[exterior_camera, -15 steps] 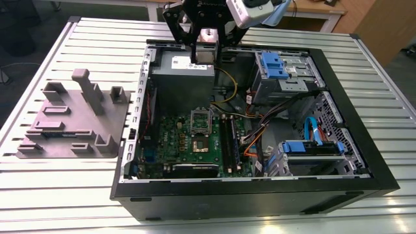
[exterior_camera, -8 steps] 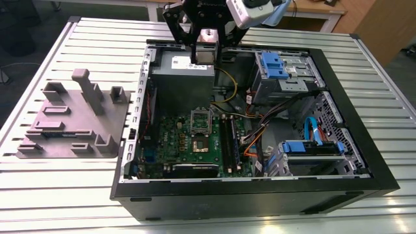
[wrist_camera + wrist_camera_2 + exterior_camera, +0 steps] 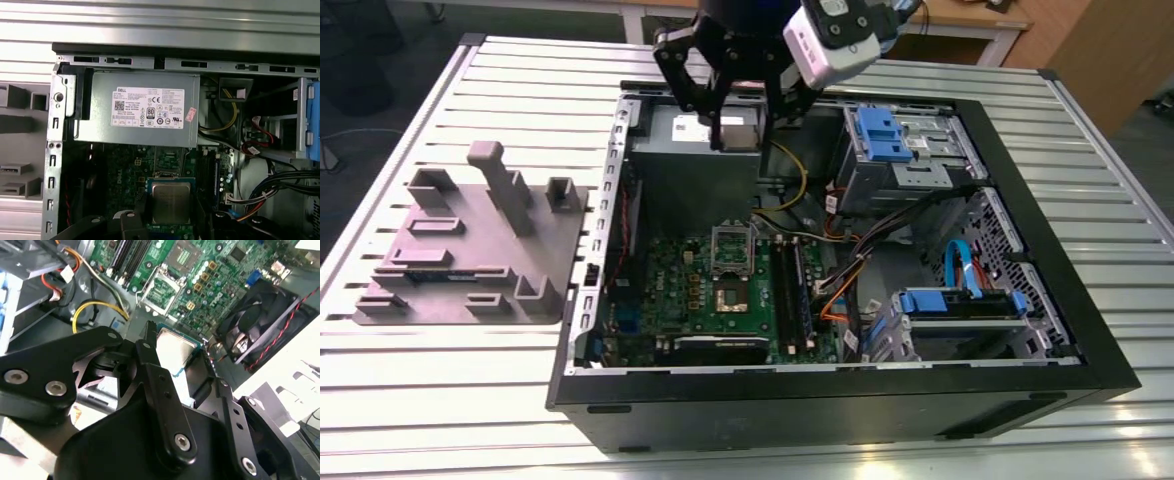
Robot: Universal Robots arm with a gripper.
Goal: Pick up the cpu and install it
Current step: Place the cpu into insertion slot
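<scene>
The cpu [image 3: 171, 202] is topped with smooth, dull silver-grey metal. The gripper [image 3: 176, 351] is finished in matt black and studded with bright metal screws. The power-supply box [image 3: 135, 107] is made of plain grey sheet metal and labelled in white paper. The table [image 3: 440, 400] is formed of ribbed, faintly shiny metal.

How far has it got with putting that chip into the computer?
Picking up looks done: the gripper is shut on the cpu, holding it in the air over the open computer case, near the power supply. Left: installing. The motherboard socket lies open and empty, the chip not yet in it.
</scene>
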